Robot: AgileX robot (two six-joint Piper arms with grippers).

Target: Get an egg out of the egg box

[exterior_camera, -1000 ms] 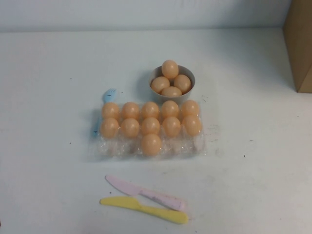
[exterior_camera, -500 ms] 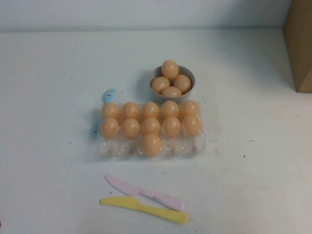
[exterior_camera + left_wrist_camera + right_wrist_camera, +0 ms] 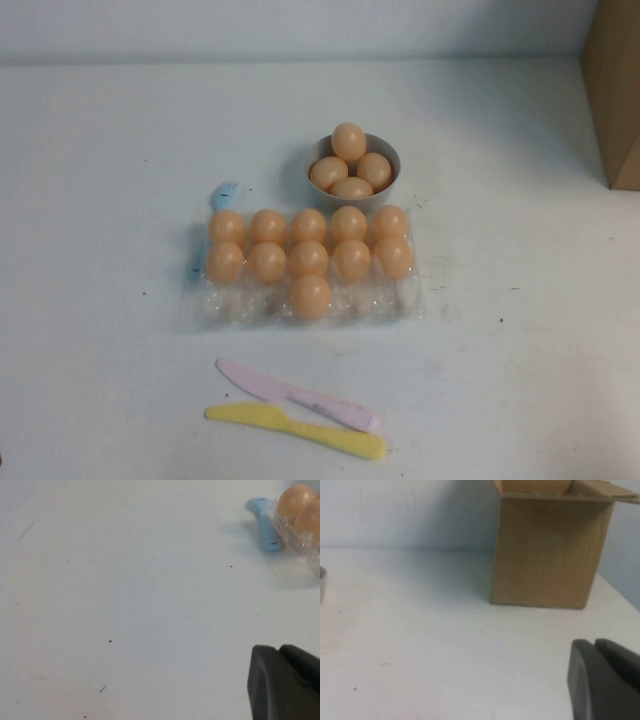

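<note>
The clear plastic egg box (image 3: 240, 304) lies mid-table in the high view. Its back and middle rows are full of peach-orange eggs, and one egg (image 3: 310, 296) sits alone in the middle cup of the front row. Only the tip of my left gripper shows in the high view. My left gripper (image 3: 277, 647) is shut and empty, low over bare table well to the left of the box. The box's corner (image 3: 310, 547) and two eggs (image 3: 295, 500) show in the left wrist view. My right gripper (image 3: 594, 641) is shut and empty over bare table on the right side.
A grey bowl (image 3: 385, 152) holding several eggs stands just behind the box. A blue utensil (image 3: 222, 194) pokes out under the box's left end and shows in the left wrist view (image 3: 264, 524). Pink (image 3: 300, 395) and yellow (image 3: 295, 429) knives lie in front. A cardboard box (image 3: 615, 90) stands far right.
</note>
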